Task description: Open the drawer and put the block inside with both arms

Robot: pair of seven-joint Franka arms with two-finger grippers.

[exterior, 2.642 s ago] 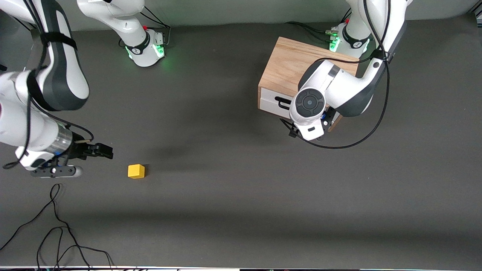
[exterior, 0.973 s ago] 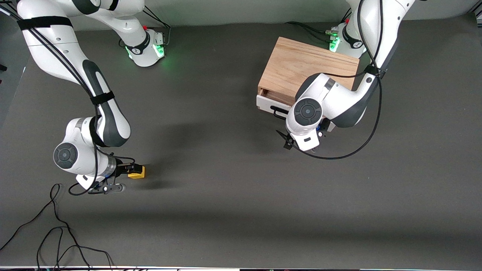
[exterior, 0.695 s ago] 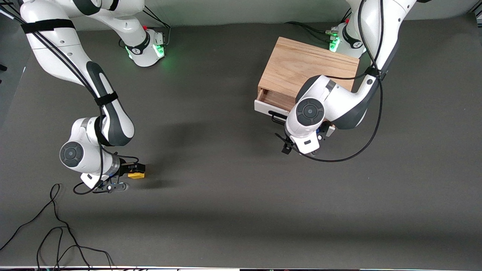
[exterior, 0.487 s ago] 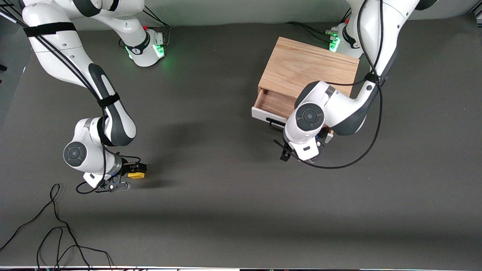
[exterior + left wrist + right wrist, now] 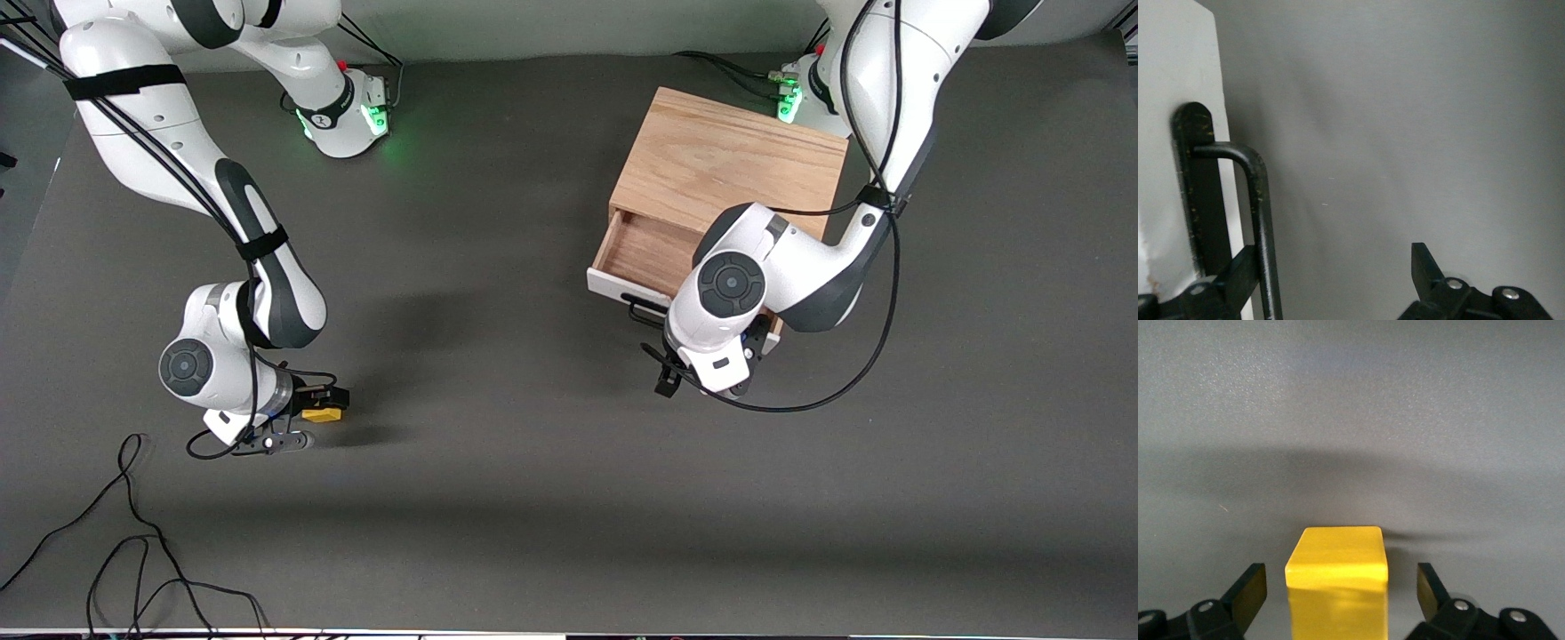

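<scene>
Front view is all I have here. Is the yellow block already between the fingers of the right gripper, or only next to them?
Observer: Between them. In the right wrist view the block stands on the table between the fingers of the right gripper, which is open.
Operator: Does a finger touch it?
Observer: No, a gap shows on each side of the block.
Operator: And the left gripper, does it clamp the handle of the drawer?
Observer: No. In the left wrist view it is open: the black bar lies against one finger, and the other finger stands well apart from it.
</scene>
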